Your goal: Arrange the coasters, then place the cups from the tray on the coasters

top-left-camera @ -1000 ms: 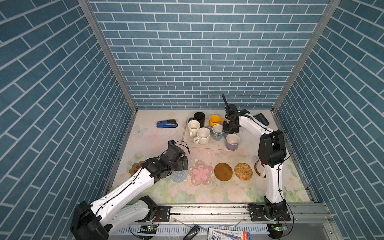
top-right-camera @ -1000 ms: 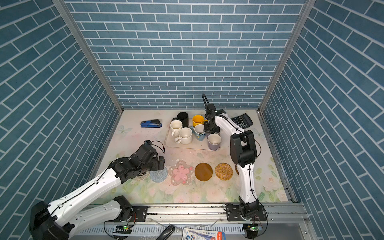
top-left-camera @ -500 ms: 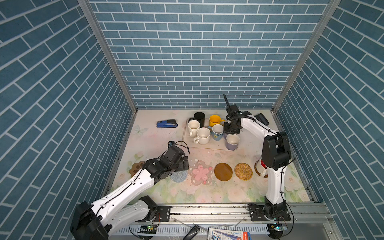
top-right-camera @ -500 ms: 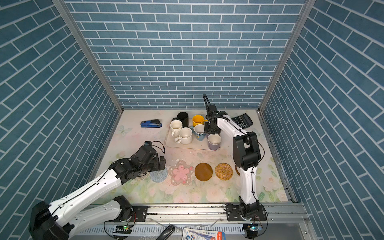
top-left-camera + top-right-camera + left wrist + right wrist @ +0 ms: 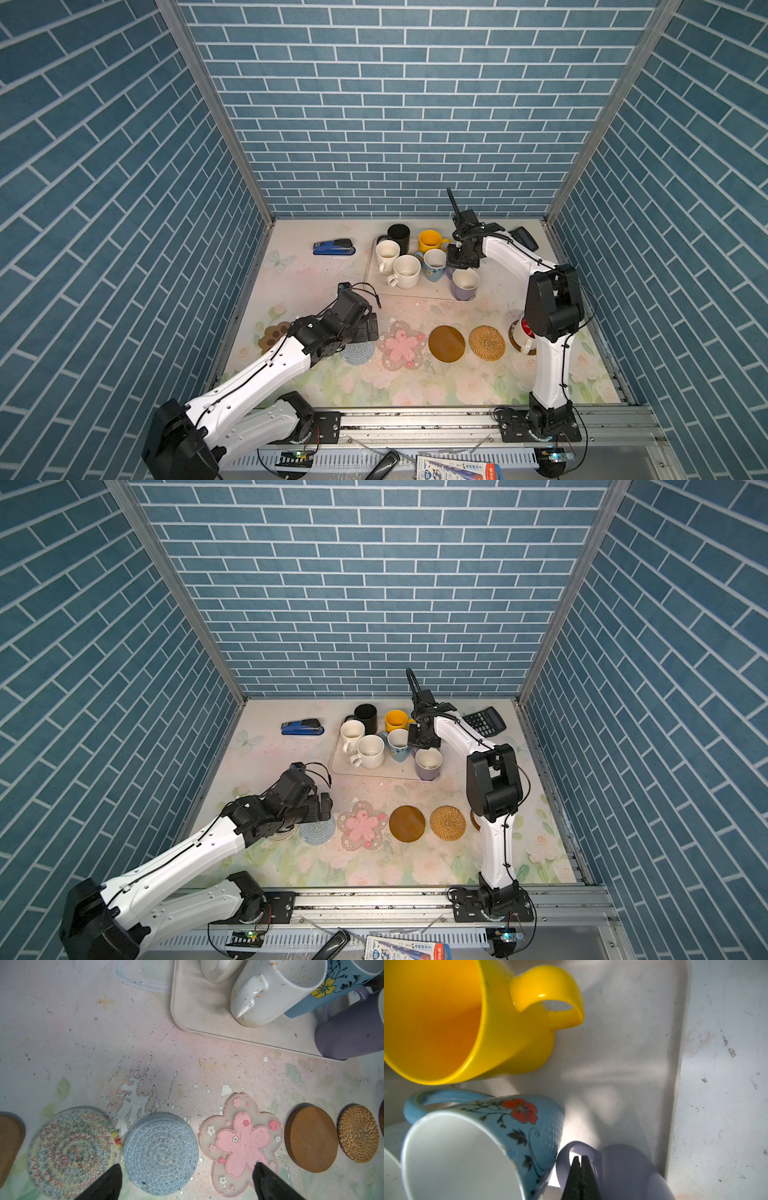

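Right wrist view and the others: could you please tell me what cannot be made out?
- Right wrist view: the right hand is shut at the handle of the lavender mug; contact unclear, mug cut by the edge.
- In a top view: the red-lined mug is mostly behind the right arm.
- Left wrist view: the paw coaster is cut by the edge.

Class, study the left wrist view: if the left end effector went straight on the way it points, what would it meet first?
Likely the light blue round woven coaster, between the fingertips of the open left end effector; depth unclear.
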